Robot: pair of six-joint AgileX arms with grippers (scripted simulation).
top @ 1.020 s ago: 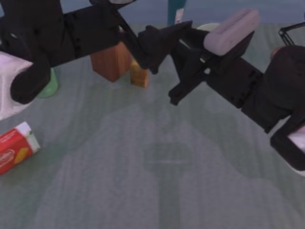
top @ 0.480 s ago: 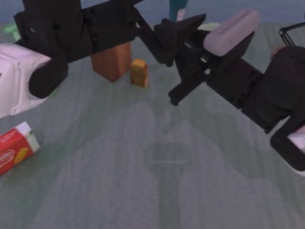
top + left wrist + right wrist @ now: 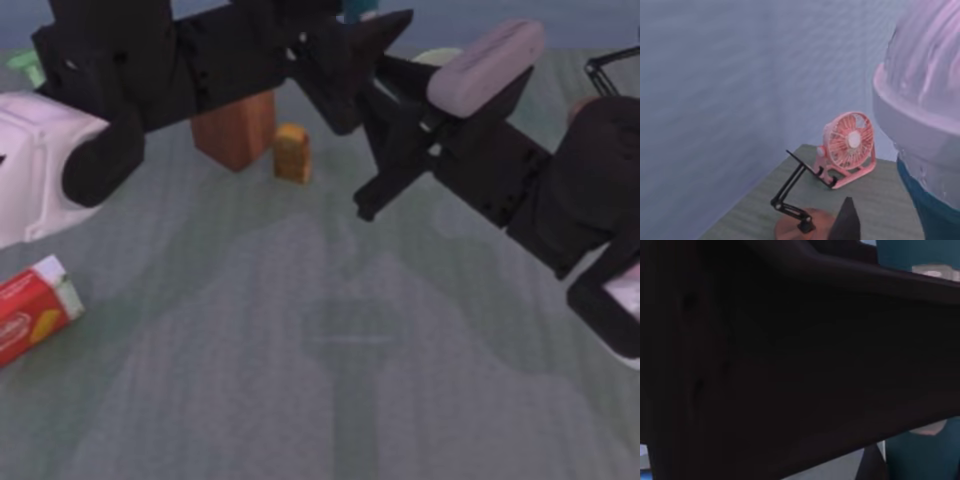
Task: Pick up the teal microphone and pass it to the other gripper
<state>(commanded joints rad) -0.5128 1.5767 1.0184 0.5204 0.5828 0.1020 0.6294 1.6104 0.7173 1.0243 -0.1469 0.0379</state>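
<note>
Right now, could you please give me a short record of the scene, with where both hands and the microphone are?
microphone: teal handle, white head, at the table's far edge, mostly hidden in the top view
left hand: by the microphone, on its left
right hand: close by, on its right
table: wooden block, orange carton, red box, pink fan

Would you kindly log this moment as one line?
phase: handover | left gripper: at teal microphone, high, table's far edge | right gripper: alongside | grip: unclear
</note>
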